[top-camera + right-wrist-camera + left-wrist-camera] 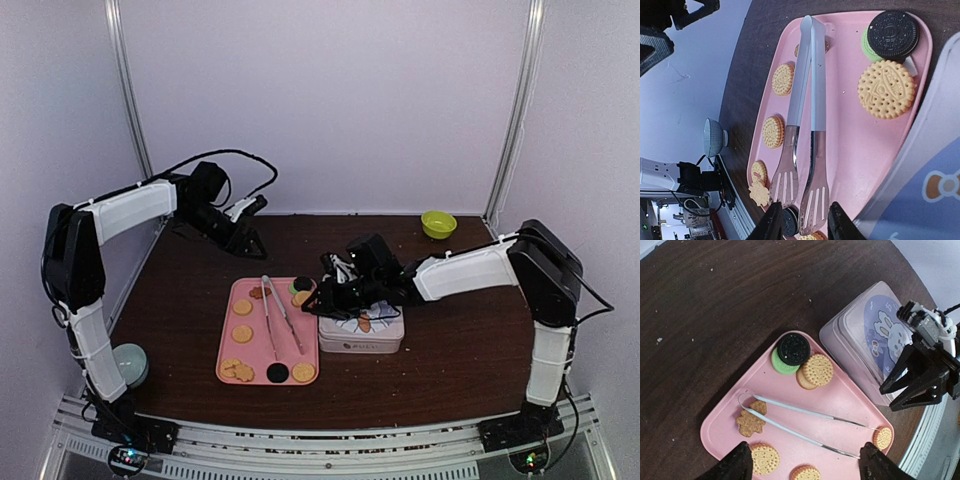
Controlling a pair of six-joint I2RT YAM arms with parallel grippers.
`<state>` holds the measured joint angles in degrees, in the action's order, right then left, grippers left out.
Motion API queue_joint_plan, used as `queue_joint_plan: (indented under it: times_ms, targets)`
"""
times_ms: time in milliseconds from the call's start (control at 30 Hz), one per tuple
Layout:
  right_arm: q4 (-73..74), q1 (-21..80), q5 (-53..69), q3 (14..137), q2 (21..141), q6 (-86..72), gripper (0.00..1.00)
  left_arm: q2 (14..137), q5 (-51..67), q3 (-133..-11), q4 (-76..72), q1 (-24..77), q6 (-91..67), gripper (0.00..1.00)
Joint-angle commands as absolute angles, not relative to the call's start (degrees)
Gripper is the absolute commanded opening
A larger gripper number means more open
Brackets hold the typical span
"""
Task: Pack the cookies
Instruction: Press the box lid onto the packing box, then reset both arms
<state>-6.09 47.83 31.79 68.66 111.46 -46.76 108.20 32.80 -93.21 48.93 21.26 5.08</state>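
Note:
Cookies lie on a pink tray [228, 345]: golden rounds [243, 333], a black one [278, 373], and a black one stacked on a green one [794, 348] at the far corner. A closed white box [362, 343] sits to the tray's right. Metal tongs [805, 426] rest across the tray. My left gripper [250, 228] hangs open behind the tray; nothing is between its fingers [737, 466]. My right gripper [322, 295] hovers at the tray's right edge by the box, open and empty, with the tongs' tips [800, 192] below it.
A green bowl [438, 223] stands at the back right. A grey bowl [131, 362] sits at the front left table edge. A bunny-printed cover [875, 335] shows on the box. The dark wooden table [460, 340] ends at a metal rail in front.

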Motion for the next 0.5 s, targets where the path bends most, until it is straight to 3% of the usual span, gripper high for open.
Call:
queue_joint_plan:
  times_ms: [0, 167, 467]
  targets:
    - [0.4, 46.9, 33.6, 71.5, 106.6, -43.8, 0.36, 104.9, 34.4, -93.2, 51.7, 19.2, 8.2, 0.79]
    - [-1.5, 46.8, 39.0, 74.5, 103.4, -44.4, 0.44, 102.4, 34.3, -93.0, 52.9, 15.8, 9.6, 0.96]
    - [-4.6, 45.1, 38.5, 68.9, 105.6, -45.3, 0.44, 99.2, 33.7, -90.8, 54.0, 9.6, 11.3, 0.98]
